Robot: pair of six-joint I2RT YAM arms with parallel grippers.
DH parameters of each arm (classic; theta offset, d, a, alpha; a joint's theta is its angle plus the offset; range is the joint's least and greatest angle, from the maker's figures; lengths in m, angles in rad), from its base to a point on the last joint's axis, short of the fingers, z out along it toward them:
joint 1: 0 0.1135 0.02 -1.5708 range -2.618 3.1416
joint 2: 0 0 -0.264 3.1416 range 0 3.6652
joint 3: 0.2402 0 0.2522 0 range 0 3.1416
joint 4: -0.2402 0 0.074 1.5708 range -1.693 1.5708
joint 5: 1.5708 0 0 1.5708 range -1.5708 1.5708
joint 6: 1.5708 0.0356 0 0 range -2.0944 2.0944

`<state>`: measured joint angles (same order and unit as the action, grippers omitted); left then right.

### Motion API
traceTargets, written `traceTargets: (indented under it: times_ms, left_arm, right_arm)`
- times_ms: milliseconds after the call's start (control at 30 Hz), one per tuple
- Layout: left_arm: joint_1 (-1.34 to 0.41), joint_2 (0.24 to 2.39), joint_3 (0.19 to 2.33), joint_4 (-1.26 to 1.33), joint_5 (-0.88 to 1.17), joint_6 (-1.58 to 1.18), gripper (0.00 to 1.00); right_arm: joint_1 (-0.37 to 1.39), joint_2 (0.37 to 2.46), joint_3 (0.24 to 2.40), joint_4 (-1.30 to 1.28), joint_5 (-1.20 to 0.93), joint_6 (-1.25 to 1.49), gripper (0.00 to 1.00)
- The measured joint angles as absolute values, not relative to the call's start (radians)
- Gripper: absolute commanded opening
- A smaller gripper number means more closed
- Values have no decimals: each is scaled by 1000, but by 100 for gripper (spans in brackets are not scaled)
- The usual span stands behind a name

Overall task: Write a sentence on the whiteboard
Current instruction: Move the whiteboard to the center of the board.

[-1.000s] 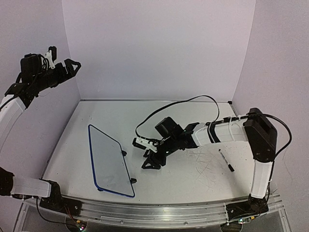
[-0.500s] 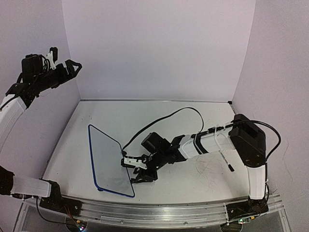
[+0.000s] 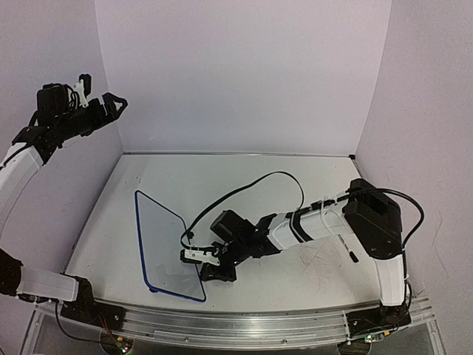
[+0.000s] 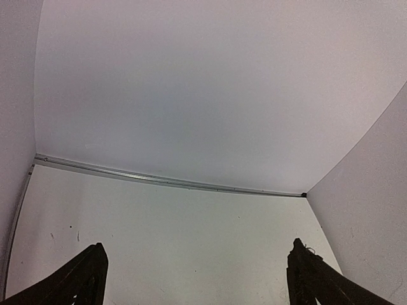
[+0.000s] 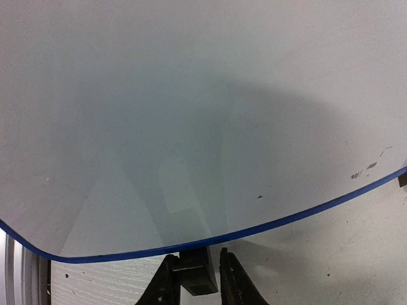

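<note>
Currently in hand: we judge this a set-up step, taking hold of the whiteboard point(image 3: 166, 248); writing has not begun.
Whiteboard: it lies flat on the surface point(image 3: 259, 185), with a blue rim all round.
Right hand point(image 5: 194, 281): at the whiteboard's near right edge, its 2 fingers point(image 5: 163, 286) look clenched on 1 black clip foot point(image 5: 194, 273) just under the rim.
Left hand point(image 3: 107, 106): raised high, well up and to the left of the whiteboard, released wide and grasping nothing.
Marker point(image 3: 352, 254): lies well to the right of the whiteboard, partly behind the right arm point(image 3: 318, 218), untouched.
Next move: we think it calls for a steady pull or turn by that small foot, which could slip; then the marker must be fetched.
Writing on the whiteboard: we read none; its face looks blank apart from a few dark specks point(image 5: 364, 171) by the rim.
Brands, labels: none legible; faint grey scribbles point(image 3: 318, 259) mark the surface to the right of the whiteboard.
</note>
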<state>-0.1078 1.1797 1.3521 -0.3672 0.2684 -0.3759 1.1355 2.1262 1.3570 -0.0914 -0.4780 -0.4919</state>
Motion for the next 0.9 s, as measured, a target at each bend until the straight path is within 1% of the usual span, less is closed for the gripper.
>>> traceTargets:
  times_ms: [100,167,400,533,700,900]
  left_arm:
    - [-108,1180,1352,-367,268,-376,99]
    - [-108,1181,1352,-367,269,-377,99]
    - [-108,1182,1352,-367,270,-390,99]
    - [-108,1182,1352,-367,271,-392,99]
    - [-108,1193,1352,-367,282,-394,99]
    - [-108,1224,1352,-367,295,-397,99]
  right_arm:
    - [1139,2126,1350,-71,-470,-498,8]
    - [1145,2126,1341,-38,-462,-499,0]
    - [1156,2121,1278,87,-431,-453,0]
    - [1169,2099,1202,205,-368,-393,0]
    - [1176,2060,1098,336,-193,-275,0]
    - [1164,2021,1003,417,69,-71,0]
